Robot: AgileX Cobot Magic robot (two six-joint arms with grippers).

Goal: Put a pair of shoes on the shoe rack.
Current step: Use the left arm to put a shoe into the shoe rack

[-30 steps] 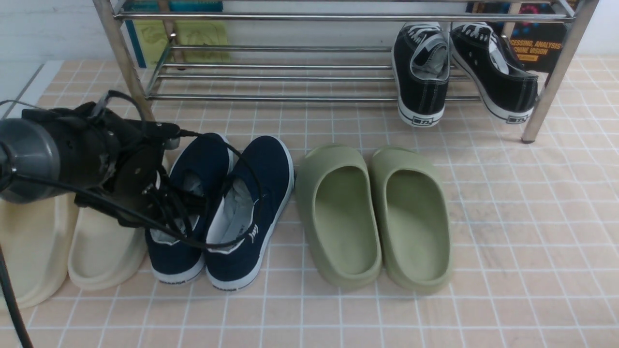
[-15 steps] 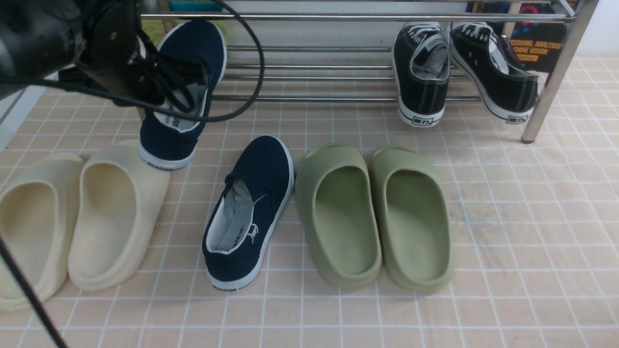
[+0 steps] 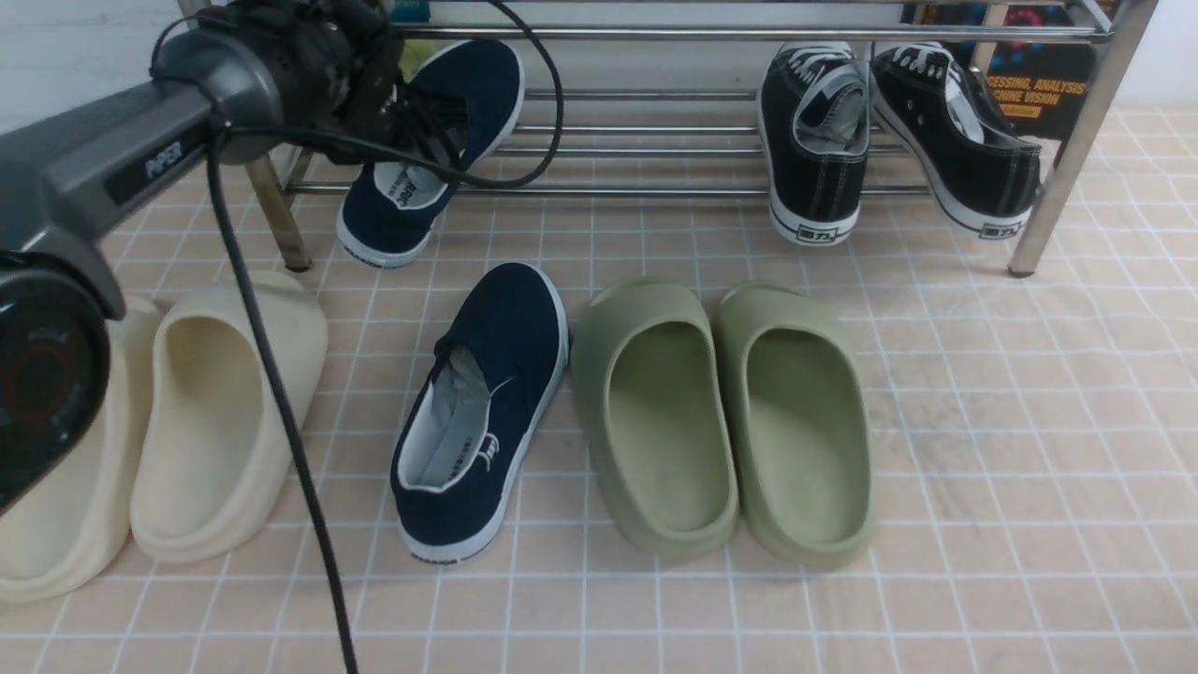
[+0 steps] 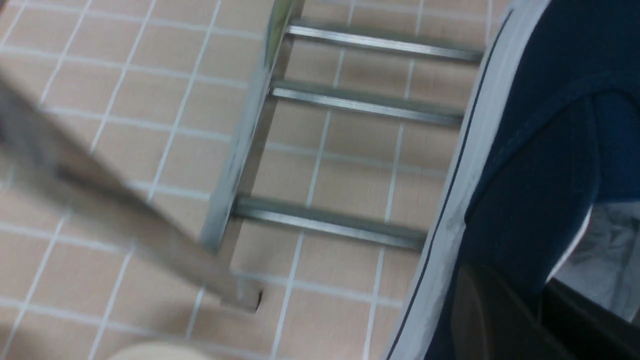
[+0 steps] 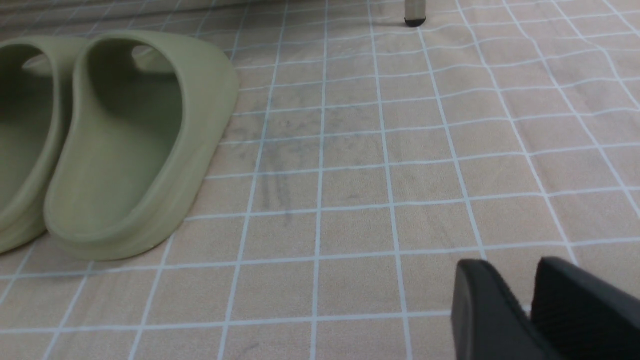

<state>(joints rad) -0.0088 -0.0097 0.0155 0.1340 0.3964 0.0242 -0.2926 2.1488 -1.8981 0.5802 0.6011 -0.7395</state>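
My left gripper is shut on the side wall of one navy-blue slip-on shoe. It holds the shoe tilted at the left end of the chrome shoe rack, toe over the low bars and heel hanging in front of the front bar. In the left wrist view the dark fingers pinch the shoe's navy wall beside the rack bars. The second navy shoe lies on the tiled floor in front of the rack. My right gripper hangs low over bare tiles, jaws part open and empty.
Two black lace-up sneakers lean on the rack's right end. Olive-green slides sit right of the floor shoe and show in the right wrist view. Cream slides lie at the left. A rack leg stands near the held shoe.
My left gripper lifted one navy shoe off the floor beside its mate, then carried it back and to the right to the rack's left end. The other shoe stayed put.
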